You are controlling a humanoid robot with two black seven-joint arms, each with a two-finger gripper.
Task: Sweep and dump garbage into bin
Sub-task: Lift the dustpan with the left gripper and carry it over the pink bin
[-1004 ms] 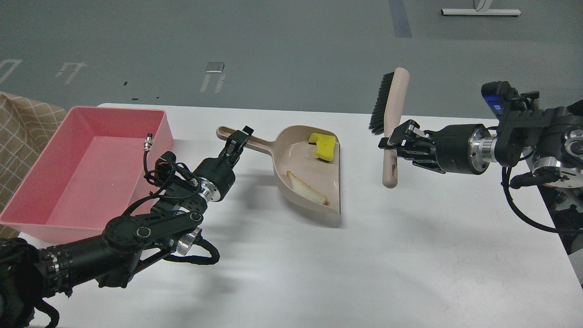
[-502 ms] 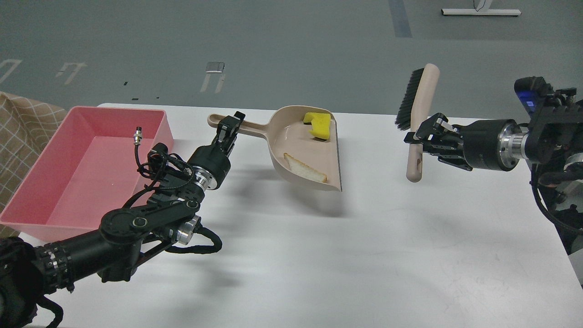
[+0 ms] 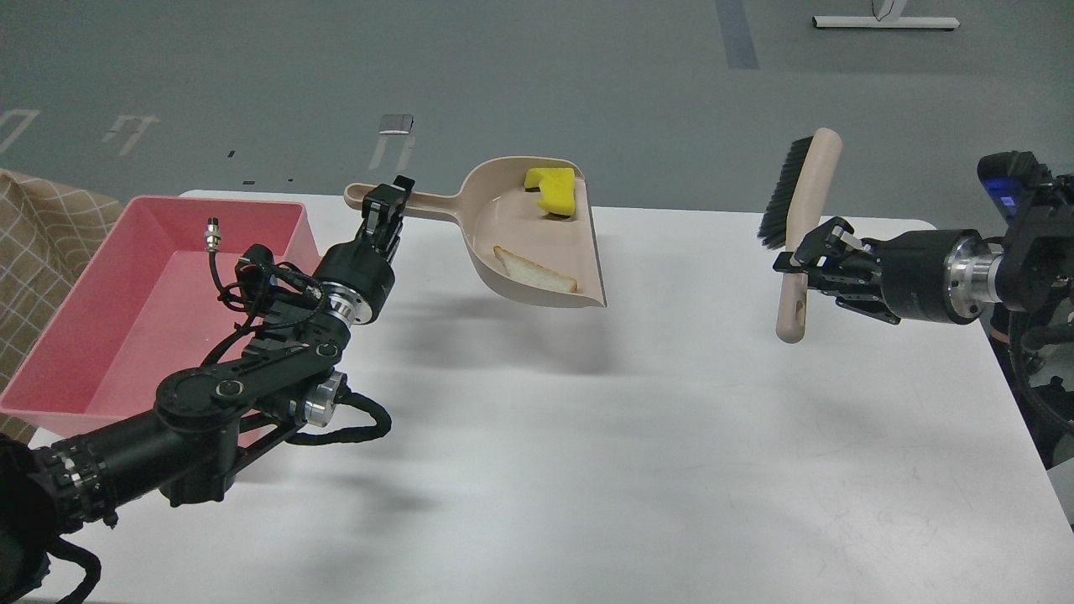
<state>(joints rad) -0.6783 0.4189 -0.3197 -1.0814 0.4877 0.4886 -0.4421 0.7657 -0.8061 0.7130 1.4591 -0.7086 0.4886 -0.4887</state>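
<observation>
My left gripper (image 3: 386,201) is shut on the handle of the beige dustpan (image 3: 512,222) and holds it in the air above the table, to the right of the bin. The yellow sponge (image 3: 554,190) and the white bread slice (image 3: 534,270) lie inside the pan. The pink bin (image 3: 109,335) stands at the table's left. My right gripper (image 3: 801,252) is shut on the handle of the beige brush (image 3: 801,210) with black bristles, held upright above the table's right side.
The white table (image 3: 587,436) ends at the right just past my right arm. A checked beige cloth (image 3: 33,243) lies at the far left behind the bin. A loose cable with a metal plug (image 3: 214,239) rises from my left arm over the bin.
The dustpan has been lifted higher and moved left toward the bin with both pieces in it. My right gripper has drawn the brush farther right.
</observation>
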